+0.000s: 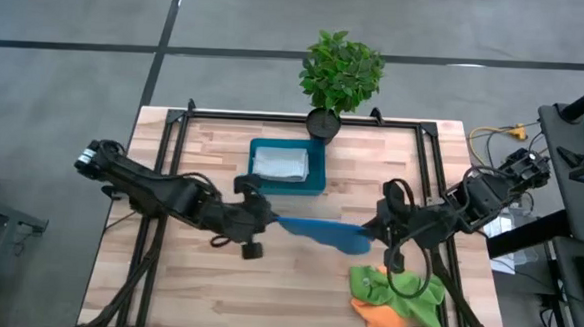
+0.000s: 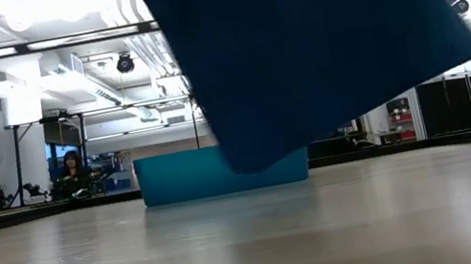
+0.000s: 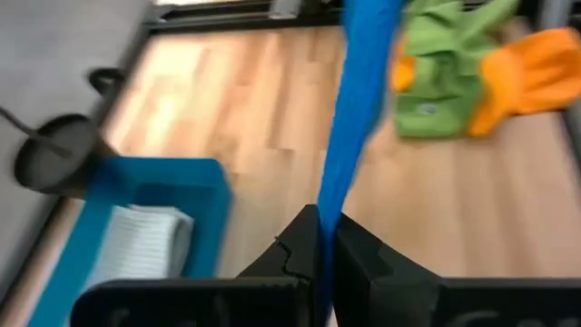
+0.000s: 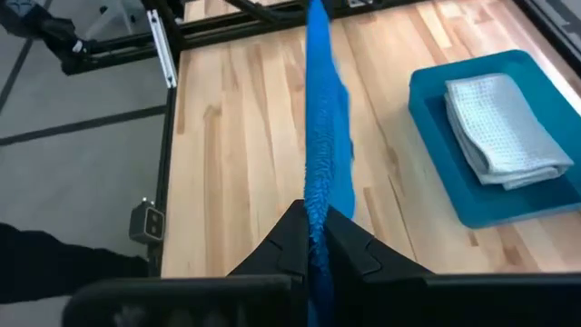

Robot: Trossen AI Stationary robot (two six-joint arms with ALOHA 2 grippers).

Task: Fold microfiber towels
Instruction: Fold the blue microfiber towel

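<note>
wooden table (image 1: 216, 280), blue towel (image 1: 318, 231) pinched between left hand (image 1: 269, 218) and right hand (image 1: 374, 228), low view shows it hanging clear

I count four microfiber towels on my screens: one bright blue towel (image 1: 318, 231) over the middle of the tabletop (image 1: 195, 289), one grey-white towel (image 1: 280, 163) lying folded in the tray, and one lime green towel (image 1: 406, 290) with one orange towel (image 1: 384, 324) heaped together at the tabletop's near right corner. I see one blue tray (image 1: 316, 175) toward the far edge, and one potted plant (image 1: 339, 76) at the far edge. Two arms are working, so two grippers: the left gripper (image 1: 269, 217) and the right gripper (image 1: 374, 230). One person (image 2: 74, 172) shows in the room beyond.
</note>
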